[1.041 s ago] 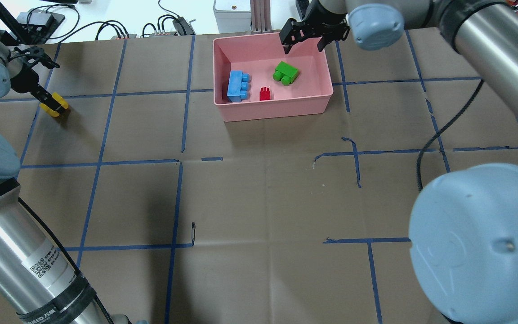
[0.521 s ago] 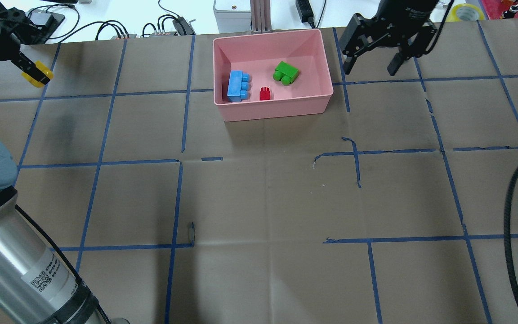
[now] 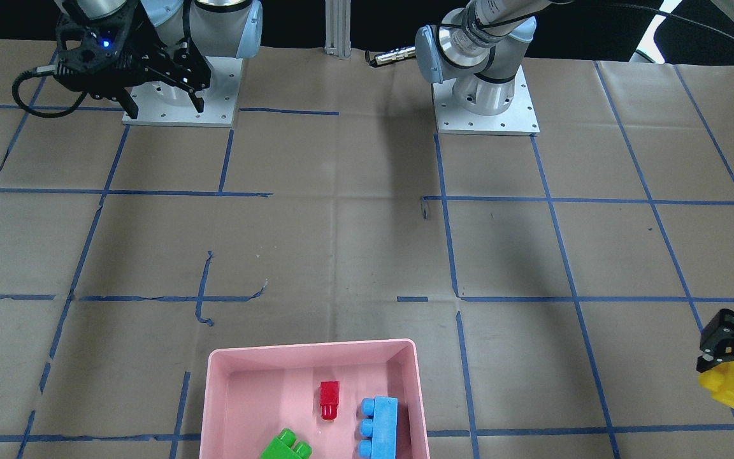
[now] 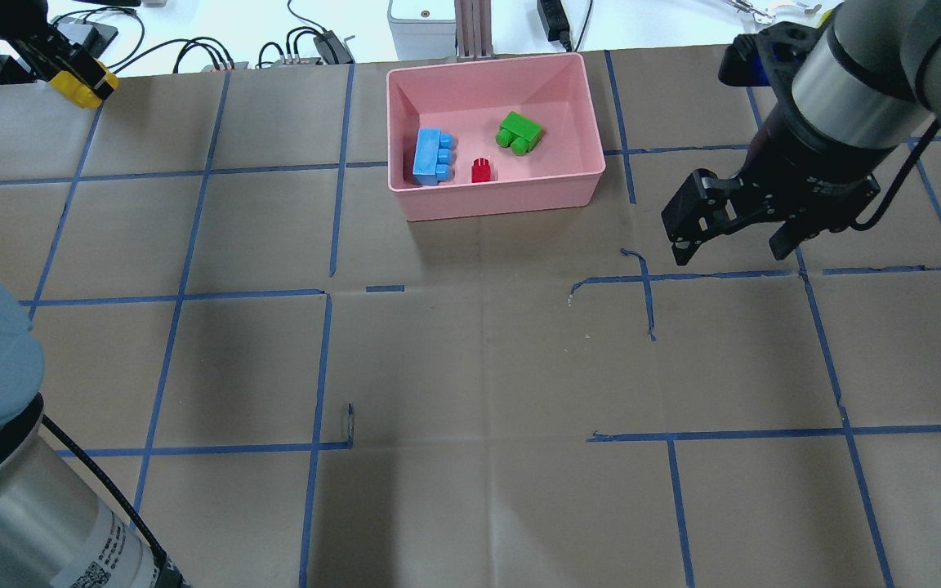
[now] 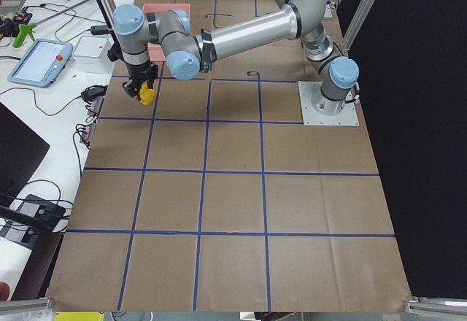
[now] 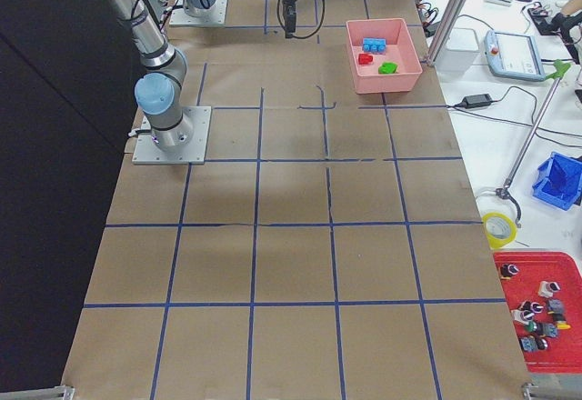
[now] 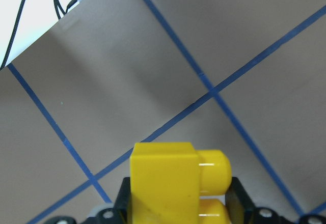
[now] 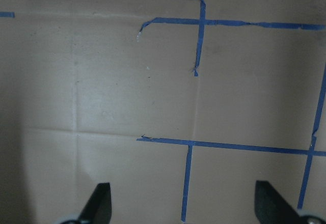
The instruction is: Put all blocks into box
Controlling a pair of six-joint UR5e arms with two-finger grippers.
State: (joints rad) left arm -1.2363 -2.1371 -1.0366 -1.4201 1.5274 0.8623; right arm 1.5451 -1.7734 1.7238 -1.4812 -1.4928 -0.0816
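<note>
The pink box (image 4: 495, 200) stands at the far middle of the table and also shows in the front view (image 3: 309, 347). In it lie the light-blue block (image 4: 431, 155), the small red block (image 4: 480, 170) and the green block (image 4: 519, 132). My left gripper (image 4: 78, 77) is shut on the yellow block (image 7: 173, 183) and holds it in the air over the table's far side, left of the box. It also shows in the front view (image 3: 730, 382). My right gripper (image 4: 730, 253) is open and empty, above bare table to the right of the box and nearer than it.
Blue tape lines grid the brown table cover. Cables and small devices (image 4: 307, 41) lie beyond the far edge, with an aluminium post (image 4: 474, 28) behind the box. The two arm bases (image 3: 485, 95) stand at the robot's side.
My left gripper has carried the yellow block up and toward the far edge. My right gripper has swung from over the box to the right and nearer, still open.
</note>
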